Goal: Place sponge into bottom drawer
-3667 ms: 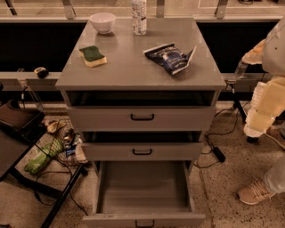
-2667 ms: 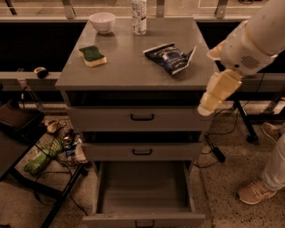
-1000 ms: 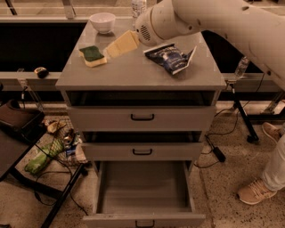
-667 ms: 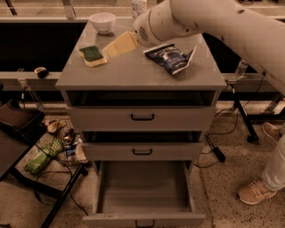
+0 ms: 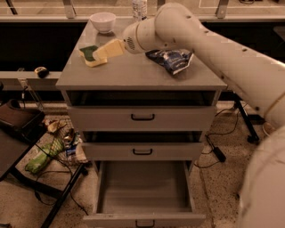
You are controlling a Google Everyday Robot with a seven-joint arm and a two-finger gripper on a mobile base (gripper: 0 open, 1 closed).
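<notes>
Smooth, bulky cream-white arm (image 5: 213,46) with rounded joints, tapering to a pale yellow claw (image 5: 99,53) at the sponge (image 5: 88,53).

bench (image 5: 133,73) | sponge (image 5: 90,55) left-rear | bowl (image 5: 103,22) behind it | bottle (image 5: 139,8) rear-centre | snack bag (image 5: 171,59) right | jaws over sponge

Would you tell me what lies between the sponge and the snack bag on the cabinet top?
The camera view shows only the gripper and its wrist there, tip at the sponge; the cabinet top beneath is bare.

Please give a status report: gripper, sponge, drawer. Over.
Gripper at the sponge on the cabinet top, near the bowl. Sponge not yet lifted. Bottom drawer open. Snack bag lies apart from it.
</notes>
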